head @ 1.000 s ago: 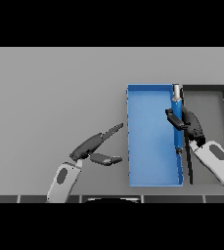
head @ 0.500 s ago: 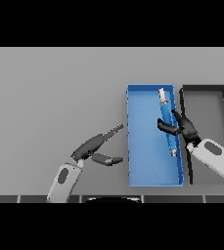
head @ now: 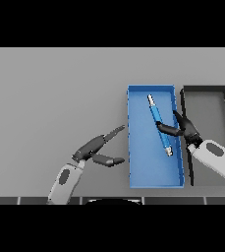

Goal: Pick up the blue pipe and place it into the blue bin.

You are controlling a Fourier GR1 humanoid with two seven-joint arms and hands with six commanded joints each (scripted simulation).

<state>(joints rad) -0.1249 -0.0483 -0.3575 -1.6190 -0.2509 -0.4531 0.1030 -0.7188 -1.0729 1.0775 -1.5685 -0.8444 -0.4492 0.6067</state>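
Two containers on grey surface (head: 45,88), side by side at right; blue bin (head: 143,170) nearer centre, black bin (head: 205,89) just beside it on far right, partly cut by right arm.

Blue bin long and shallow, open at top, long axis running away from robot; floor mostly bare.

Blue pipe (head: 159,123) inside blue bin, slanted, pale tip toward far end, other pale end toward near right wall; appears to lie on or just above bin floor, cannot tell which.

Right hand (head: 185,129) over right wall of blue bin, reaching in from lower right; fingers (head: 167,130) loosely extended toward pipe's lower half, touching or nearly touching it; not wrapped round it; judged relaxed, holding nothing.

Left hand (head: 95,147) idle on bare surface left of blue bin, just beside its left wall; fingers straight and spread, thumb apart, holding nothing.

Step in hand, as judgement: release phase of placing; pipe already within bin walls, so transport looks done.

Next move calls for: confirming fingers clear of pipe; lifting right hand straight up and back over right wall without dragging pipe or catching bin edge; keeping clear of black bin on retreat.

Risk: fingertip contact rolling pipe; low, since walls contain it.
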